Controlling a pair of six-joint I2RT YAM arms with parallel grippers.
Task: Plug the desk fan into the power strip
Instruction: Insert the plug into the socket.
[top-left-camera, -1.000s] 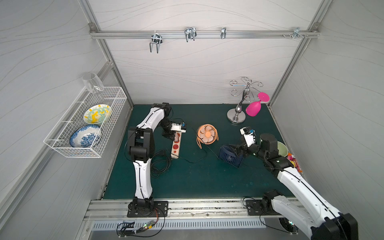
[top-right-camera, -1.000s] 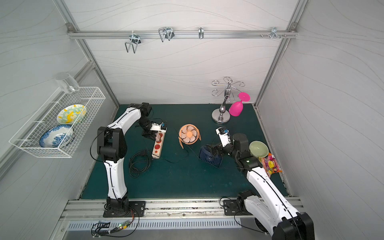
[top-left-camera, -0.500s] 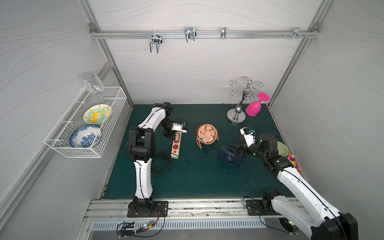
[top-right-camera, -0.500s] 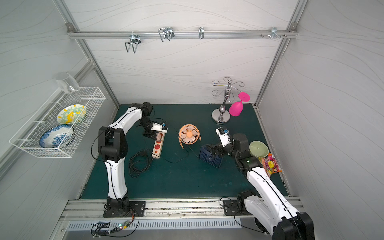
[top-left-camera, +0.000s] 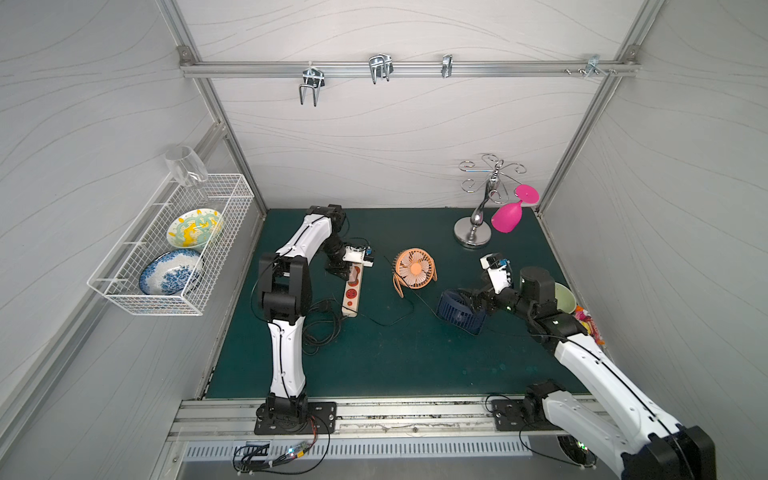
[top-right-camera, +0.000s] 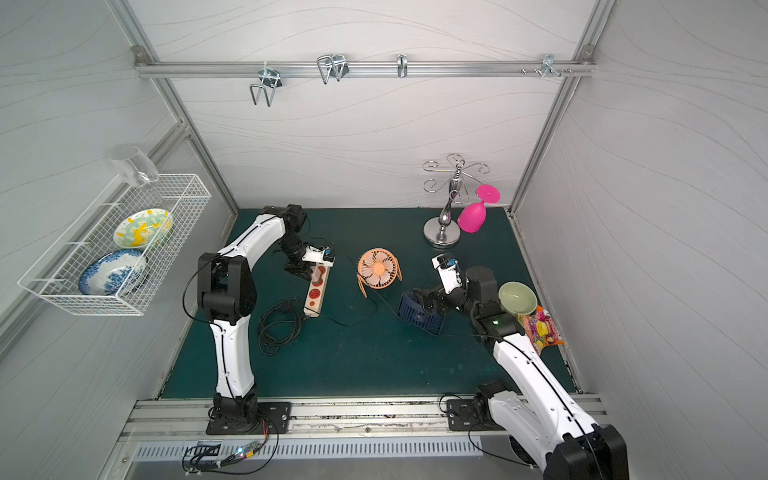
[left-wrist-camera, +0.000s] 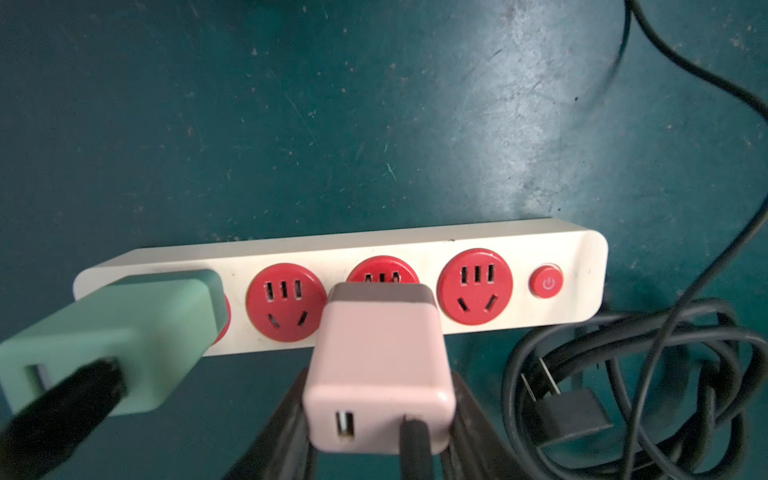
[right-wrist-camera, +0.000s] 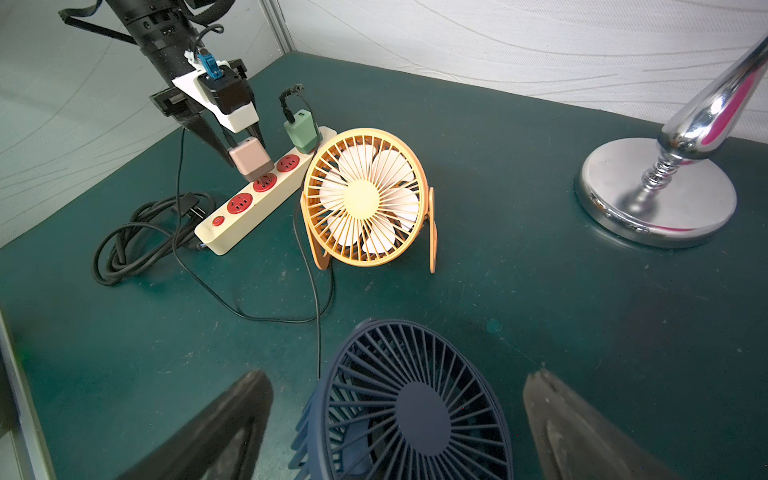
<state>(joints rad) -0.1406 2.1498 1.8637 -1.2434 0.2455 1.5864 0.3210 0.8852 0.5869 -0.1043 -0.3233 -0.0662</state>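
The cream power strip lies on the green mat at the left. My left gripper is shut on a pink adapter plug. The plug's grey end rests at the third red socket, and its prongs are hidden. A green adapter sits in the end socket. The orange desk fan stands upright beside the strip. My right gripper is open, with its fingers on either side of a navy fan and clear of it.
A coiled black cord lies by the strip's switch end. Thin fan cables trail across the mat. A chrome glass stand holding a pink glass stands at the back right. A green bowl and a snack packet sit beside my right arm.
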